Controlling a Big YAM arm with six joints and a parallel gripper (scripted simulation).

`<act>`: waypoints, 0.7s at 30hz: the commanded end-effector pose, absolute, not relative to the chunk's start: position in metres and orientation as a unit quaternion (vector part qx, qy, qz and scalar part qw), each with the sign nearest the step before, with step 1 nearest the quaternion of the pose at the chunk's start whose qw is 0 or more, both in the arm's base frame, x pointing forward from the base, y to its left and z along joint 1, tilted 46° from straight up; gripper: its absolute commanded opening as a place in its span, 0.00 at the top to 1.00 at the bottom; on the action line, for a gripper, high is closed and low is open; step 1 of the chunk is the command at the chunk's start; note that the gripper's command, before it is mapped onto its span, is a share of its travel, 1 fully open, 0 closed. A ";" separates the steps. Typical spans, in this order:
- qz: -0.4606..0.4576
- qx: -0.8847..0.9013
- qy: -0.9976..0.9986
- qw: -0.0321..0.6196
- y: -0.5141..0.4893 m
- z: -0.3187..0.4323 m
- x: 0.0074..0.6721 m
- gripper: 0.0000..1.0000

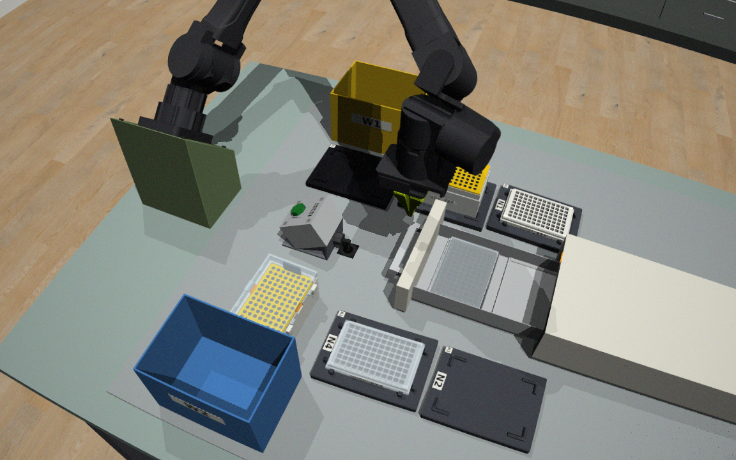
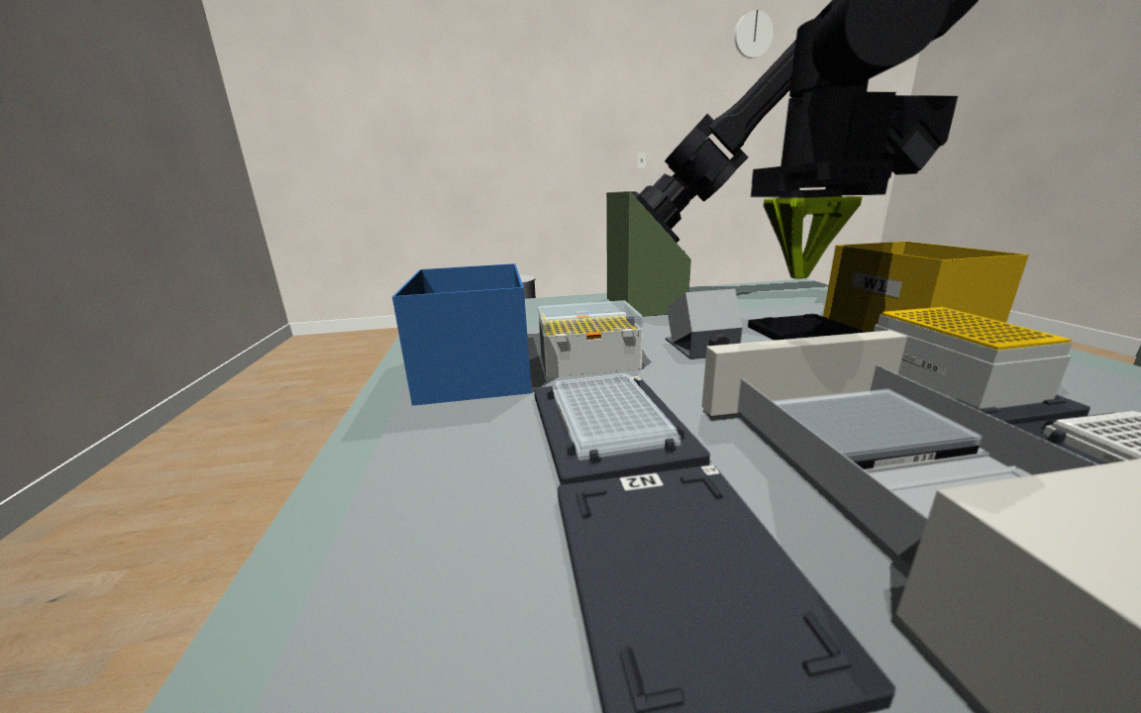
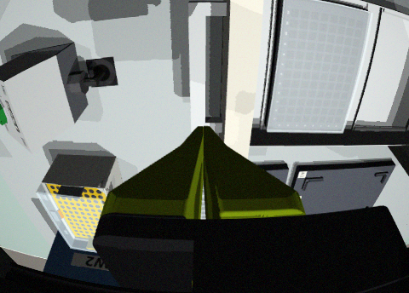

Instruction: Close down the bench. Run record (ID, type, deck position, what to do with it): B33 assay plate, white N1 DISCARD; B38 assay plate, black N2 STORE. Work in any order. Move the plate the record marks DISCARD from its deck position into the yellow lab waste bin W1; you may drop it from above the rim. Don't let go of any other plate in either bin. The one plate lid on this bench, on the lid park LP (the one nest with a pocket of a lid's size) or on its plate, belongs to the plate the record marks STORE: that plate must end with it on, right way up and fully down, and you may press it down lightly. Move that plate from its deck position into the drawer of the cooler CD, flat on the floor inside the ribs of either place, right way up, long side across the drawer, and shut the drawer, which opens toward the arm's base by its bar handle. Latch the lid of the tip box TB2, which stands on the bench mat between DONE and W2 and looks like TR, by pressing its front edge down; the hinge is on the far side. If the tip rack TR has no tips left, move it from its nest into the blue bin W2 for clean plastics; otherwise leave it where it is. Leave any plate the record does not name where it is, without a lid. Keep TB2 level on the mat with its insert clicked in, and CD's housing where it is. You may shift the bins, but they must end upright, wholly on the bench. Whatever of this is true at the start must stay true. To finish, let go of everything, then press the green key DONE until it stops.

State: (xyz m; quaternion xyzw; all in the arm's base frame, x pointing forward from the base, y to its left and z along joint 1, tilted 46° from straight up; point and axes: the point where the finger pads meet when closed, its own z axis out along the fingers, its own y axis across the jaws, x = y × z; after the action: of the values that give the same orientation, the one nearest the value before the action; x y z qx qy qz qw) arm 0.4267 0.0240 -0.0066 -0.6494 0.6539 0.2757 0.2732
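partly hidden, the gripper (image 3: 203, 135) hangs closed, empty.

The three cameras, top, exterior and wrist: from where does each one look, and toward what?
Top: high over the bench, looking down; shows the lower part of the arm and the shut gripper.
Exterior: low at the N2 nest end, facing the yellow bin; shows the forearm and the jaws closed together.
Wrist: on the arm, looking down past the jaws.
Shared: the open drawer with its lidded plate appears in all three.
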 end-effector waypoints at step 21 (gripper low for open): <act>0.270 -0.652 0.652 0.276 0.033 -0.009 0.380 1.00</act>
State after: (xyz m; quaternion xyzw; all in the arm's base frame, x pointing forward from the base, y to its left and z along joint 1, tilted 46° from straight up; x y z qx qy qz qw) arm 0.3782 0.0283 -0.0099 -0.6497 0.6538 0.2742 0.2741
